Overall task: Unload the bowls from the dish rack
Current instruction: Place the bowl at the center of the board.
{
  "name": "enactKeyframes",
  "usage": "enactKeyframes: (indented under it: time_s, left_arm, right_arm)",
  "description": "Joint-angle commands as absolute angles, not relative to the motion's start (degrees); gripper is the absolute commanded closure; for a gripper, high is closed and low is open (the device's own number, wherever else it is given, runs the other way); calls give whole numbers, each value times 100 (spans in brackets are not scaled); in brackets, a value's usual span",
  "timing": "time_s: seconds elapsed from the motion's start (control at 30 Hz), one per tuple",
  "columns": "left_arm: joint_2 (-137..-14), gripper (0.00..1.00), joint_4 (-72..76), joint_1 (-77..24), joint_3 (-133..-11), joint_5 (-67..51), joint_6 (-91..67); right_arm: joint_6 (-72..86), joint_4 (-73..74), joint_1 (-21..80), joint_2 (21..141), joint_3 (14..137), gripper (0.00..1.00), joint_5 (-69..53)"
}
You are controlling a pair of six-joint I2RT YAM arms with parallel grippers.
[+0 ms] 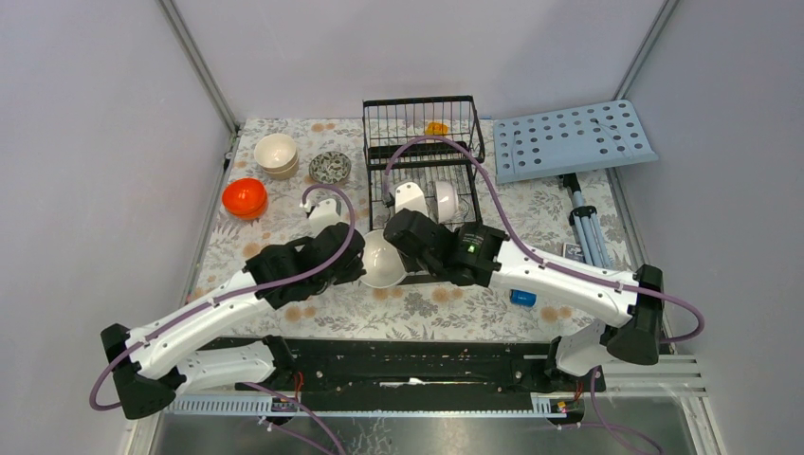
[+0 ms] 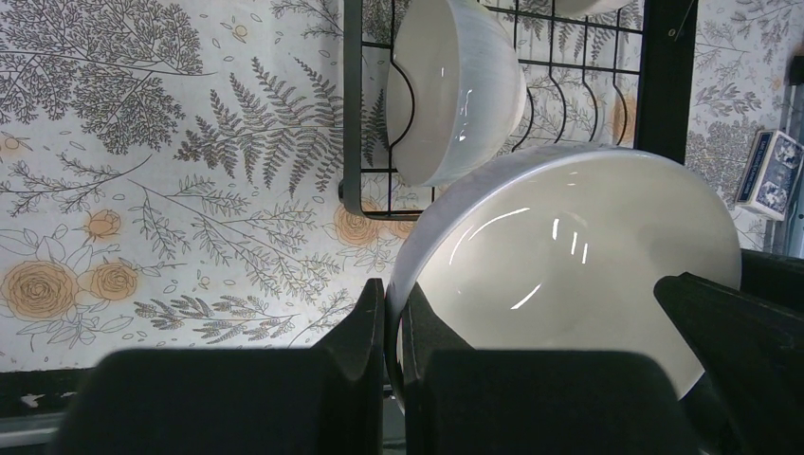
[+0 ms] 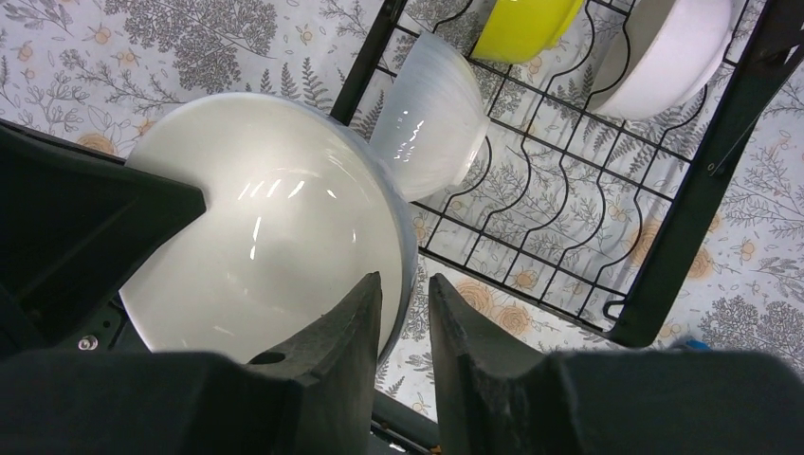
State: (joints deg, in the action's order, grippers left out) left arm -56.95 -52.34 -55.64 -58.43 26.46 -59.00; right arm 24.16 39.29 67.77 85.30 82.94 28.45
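Observation:
A large white bowl (image 1: 382,261) hangs over the table in front of the black dish rack (image 1: 419,100), between both arms. My left gripper (image 2: 393,294) is shut on its rim, one finger inside and one outside the bowl (image 2: 569,246). My right gripper (image 3: 406,282) straddles the opposite rim of the bowl (image 3: 256,237). Its jaws stand apart, with a gap at the outer finger. In the rack (image 3: 706,180) stand a ribbed white bowl (image 3: 431,114), a yellow-green bowl (image 3: 521,24) and another white bowl (image 3: 664,57).
On the table left of the rack sit an orange bowl stack (image 1: 245,197), a cream bowl stack (image 1: 276,154) and a dark-patterned bowl (image 1: 330,167). A light-blue perforated board (image 1: 572,140) on a tripod (image 1: 586,227) stands right. A card box (image 1: 574,251) lies nearby.

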Motion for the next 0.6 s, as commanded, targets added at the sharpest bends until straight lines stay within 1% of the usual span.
enactKeyframes:
  time_s: [0.0,0.27,0.33,0.43,0.5,0.57]
  left_arm:
    - [-5693,100,-4860,-5573,-5849,2838,-6029]
    - [-5712,100,-4860,-5572,-5835,2841,-6051]
    - [-5720,100,-4860,-5577,-5842,2839,-6059]
    - [-5728,100,-4860,-5577,-5845,2831,-6064]
    - [-5737,100,-4852,-5577,-5845,2833,-6064]
    - [-5743,100,-4852,-5572,-5857,2822,-6058]
  right_arm:
    - [2489,3813,6719,8582,8283,69,2761]
    - [2484,3855,6698,8684,8279,76,2759]
    - [2480,3880,6697,8722,8294,79,2751]
    - [2473,3885,6697,8751,8318,85,2751]
    - [2470,3898,6697,8781,8342,91,2732]
    - [2461,3926,6697,8824,8379,100,2713]
